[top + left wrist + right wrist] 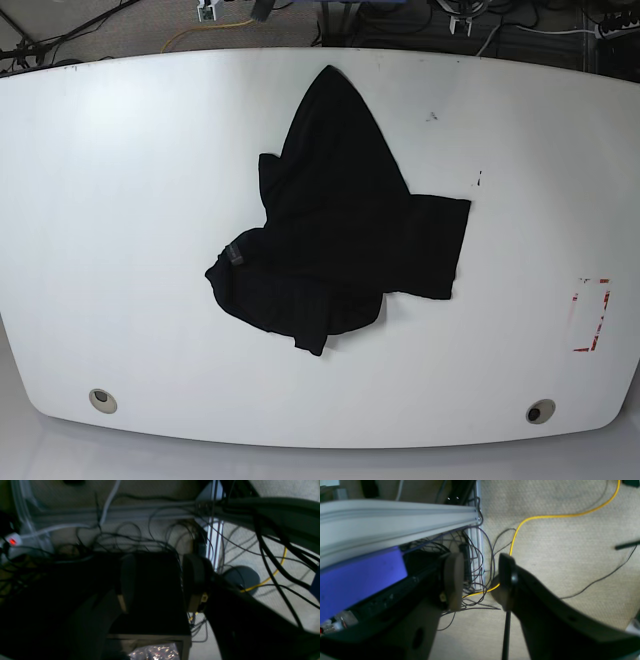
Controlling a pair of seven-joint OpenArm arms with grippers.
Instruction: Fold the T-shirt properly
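Observation:
The black T-shirt (345,230) lies crumpled in the middle of the white table (120,200) in the base view, one point reaching toward the far edge and a sleeve sticking out to the right. No print shows. Only the tips of both grippers appear at the top edge of the base view. My left gripper (157,582) hangs over the floor beside the table frame, jaws apart with nothing between them. My right gripper (480,580) also hangs over the carpet, jaws apart and empty. The T-shirt is out of both wrist views.
Tangled black cables (140,537) and a yellow cable (545,517) lie on the carpet below the grippers. An aluminium frame rail (395,517) runs past the right gripper. Red tape marks (592,315) sit near the table's right edge.

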